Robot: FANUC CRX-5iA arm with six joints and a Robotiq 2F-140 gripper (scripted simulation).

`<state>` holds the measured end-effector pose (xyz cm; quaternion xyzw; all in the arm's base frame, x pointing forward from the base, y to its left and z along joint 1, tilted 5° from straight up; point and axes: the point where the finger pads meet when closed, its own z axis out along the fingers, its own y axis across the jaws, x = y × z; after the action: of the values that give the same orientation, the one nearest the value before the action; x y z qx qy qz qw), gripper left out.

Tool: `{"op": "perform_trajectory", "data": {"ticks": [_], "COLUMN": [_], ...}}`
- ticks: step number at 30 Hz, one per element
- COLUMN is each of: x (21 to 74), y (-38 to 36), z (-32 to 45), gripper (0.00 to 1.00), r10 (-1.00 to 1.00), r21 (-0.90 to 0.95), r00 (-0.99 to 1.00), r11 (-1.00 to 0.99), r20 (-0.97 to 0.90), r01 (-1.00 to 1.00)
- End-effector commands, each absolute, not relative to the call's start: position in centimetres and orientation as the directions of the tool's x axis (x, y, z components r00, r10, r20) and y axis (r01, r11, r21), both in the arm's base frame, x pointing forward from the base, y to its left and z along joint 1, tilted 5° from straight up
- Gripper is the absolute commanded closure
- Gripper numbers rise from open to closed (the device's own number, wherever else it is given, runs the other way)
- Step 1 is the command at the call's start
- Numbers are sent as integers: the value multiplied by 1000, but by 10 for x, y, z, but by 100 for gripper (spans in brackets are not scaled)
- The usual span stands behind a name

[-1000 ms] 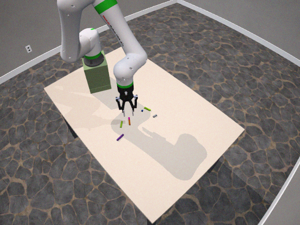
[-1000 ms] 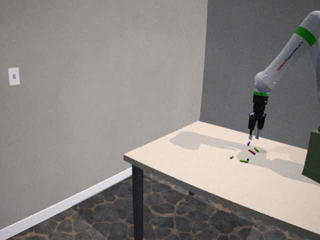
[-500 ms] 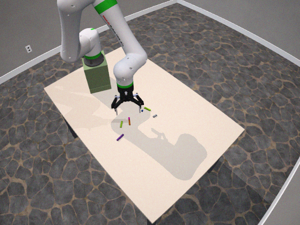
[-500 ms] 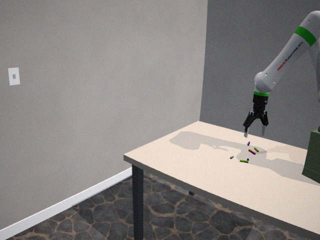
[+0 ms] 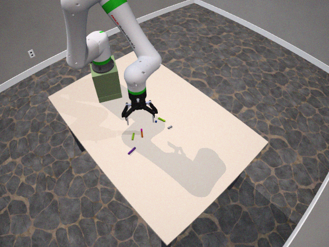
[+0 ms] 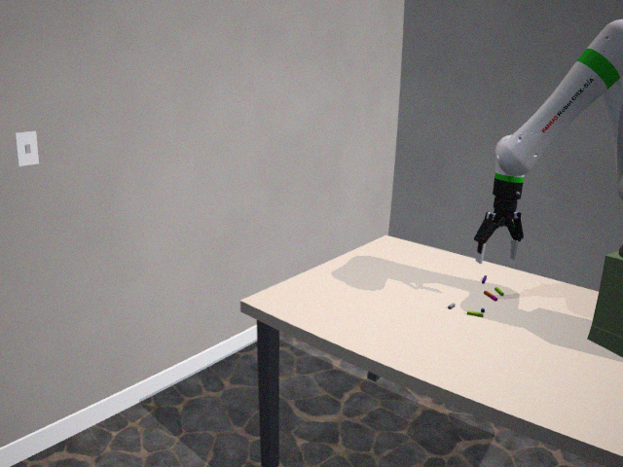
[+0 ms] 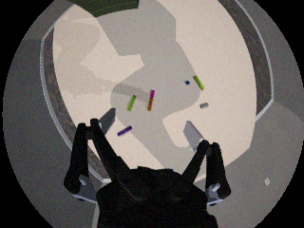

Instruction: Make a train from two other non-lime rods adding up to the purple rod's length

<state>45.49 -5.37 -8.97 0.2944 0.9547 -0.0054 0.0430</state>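
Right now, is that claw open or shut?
Open: the gripper's fingers stand wide apart, with nothing between them.

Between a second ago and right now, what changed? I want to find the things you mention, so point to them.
The gripper [image 5: 140, 122] [image 6: 496, 255] [image 7: 150, 121] opened: its fingers stood fairly close together and now stand wide apart, above the table [image 5: 212, 127] [image 6: 351, 311] [image 7: 228, 57]. No rod was visibly taken hold of or let go. The arm [image 5: 140, 39] [image 6: 563, 105] shows no clear shift. Rods stayed put, with magenta [image 5: 141, 129] [image 6: 494, 298] [image 7: 152, 93] and orange [image 5: 142, 134] [image 6: 488, 294] [image 7: 150, 104] still end to end.
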Motion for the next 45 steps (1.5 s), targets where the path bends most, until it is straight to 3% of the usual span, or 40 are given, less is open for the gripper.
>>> {"op": "perform_trajectory", "data": {"ticks": [1, 16, 45], "x": [454, 450, 450], "y": [-53, -52, -52], "z": [-77, -30, -29], "gripper": [0, 0, 0], "r10": [562, 562, 562], "r21": [15, 15, 15], "r00": [-823, -823, -823], "r11": [827, 827, 827], "r20": [-85, -85, -85], "r01": [563, 563, 563]}}
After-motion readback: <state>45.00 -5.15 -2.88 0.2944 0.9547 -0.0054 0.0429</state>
